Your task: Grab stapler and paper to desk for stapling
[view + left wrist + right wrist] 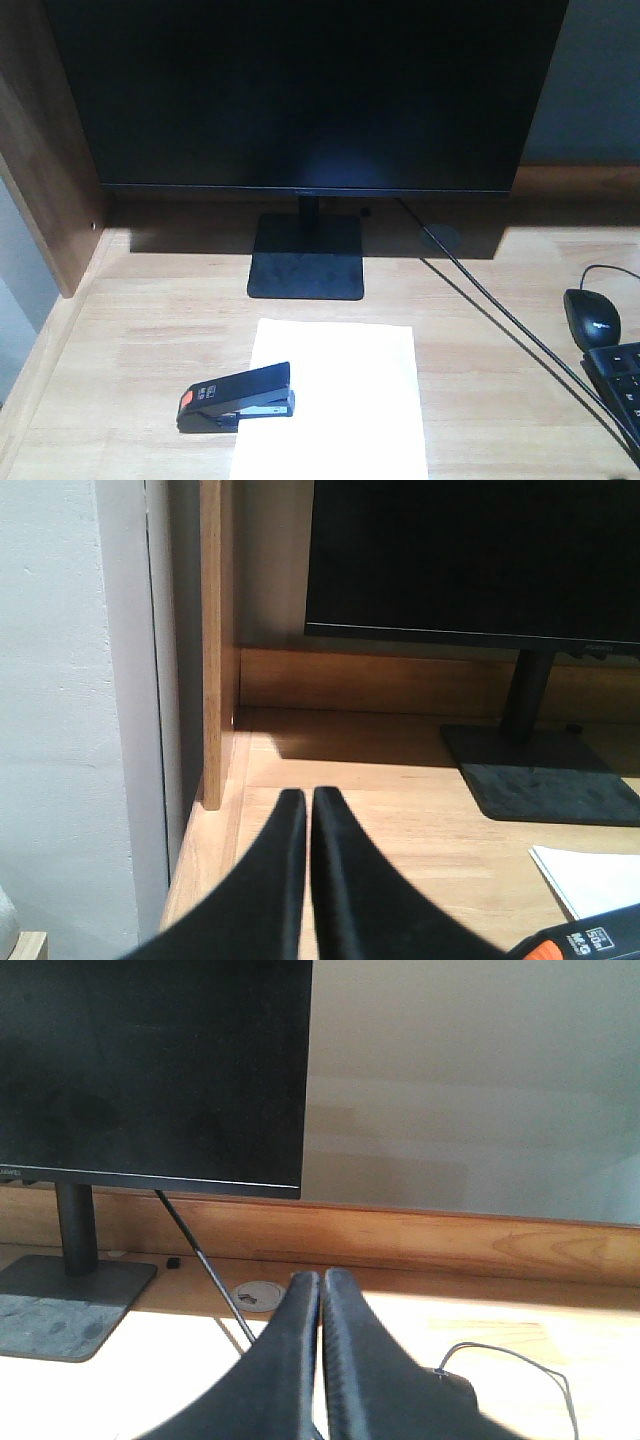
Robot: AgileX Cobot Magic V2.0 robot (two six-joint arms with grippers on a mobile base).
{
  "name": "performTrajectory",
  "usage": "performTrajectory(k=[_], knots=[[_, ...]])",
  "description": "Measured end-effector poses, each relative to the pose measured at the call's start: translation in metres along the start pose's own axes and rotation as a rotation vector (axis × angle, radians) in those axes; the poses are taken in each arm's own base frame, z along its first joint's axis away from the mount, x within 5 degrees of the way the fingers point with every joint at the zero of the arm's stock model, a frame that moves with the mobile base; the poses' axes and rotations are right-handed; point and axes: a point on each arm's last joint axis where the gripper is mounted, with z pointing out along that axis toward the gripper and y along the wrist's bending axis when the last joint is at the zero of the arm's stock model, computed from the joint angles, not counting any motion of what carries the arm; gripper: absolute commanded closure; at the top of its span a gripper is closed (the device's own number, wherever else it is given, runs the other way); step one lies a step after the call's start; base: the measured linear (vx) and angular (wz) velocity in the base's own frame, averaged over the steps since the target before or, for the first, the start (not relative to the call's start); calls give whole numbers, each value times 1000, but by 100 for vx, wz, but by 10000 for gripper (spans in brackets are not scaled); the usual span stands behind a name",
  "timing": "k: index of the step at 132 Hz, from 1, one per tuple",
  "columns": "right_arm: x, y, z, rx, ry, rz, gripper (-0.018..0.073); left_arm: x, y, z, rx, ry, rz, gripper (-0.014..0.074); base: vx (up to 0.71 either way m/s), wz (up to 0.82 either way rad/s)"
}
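The paper (335, 400) lies flat on the light wooden surface (480, 330), just in front of the monitor's square black base (306, 256), its near edge running off the bottom of the front view. The stapler (237, 398) rests at the sheet's left edge, its mouth end over the paper and its orange-patched end out on the bare wood, lying slightly askew with the orange end nearer the front. A big dark monitor (305, 90) fills the back of the desk, and a black cable (500, 320) trails diagonally from beneath it toward the right. Over on the right sit a black mouse (592, 318) and the corner of a black keyboard (625, 390). A darker raised side panel (40, 150) closes off the left end.

The left gripper (305, 800) hangs over the left part of the surface near that side panel, its jaws clenched together with nothing between them; the stapler's orange end just peeks into the lower right corner of its view. The right gripper (322, 1282) hovers further right, its jaws likewise pressed together and empty, pointed toward the back board with a round cable grommet (258, 1293) just ahead of it.
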Motion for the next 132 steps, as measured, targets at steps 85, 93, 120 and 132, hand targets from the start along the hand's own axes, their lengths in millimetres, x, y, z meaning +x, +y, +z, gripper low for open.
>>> performTrajectory(k=[85,93,120,132], knots=[[0,0,0,0,0,0,565,0,0,0,0,0,0,603,0,0],[0,0,0,0,0,0,565,0,0,0,0,0,0,603,0,0],[0,0,0,0,0,0,565,0,0,0,0,0,0,603,0,0],[0,0,0,0,0,0,565,0,0,0,0,0,0,603,0,0]])
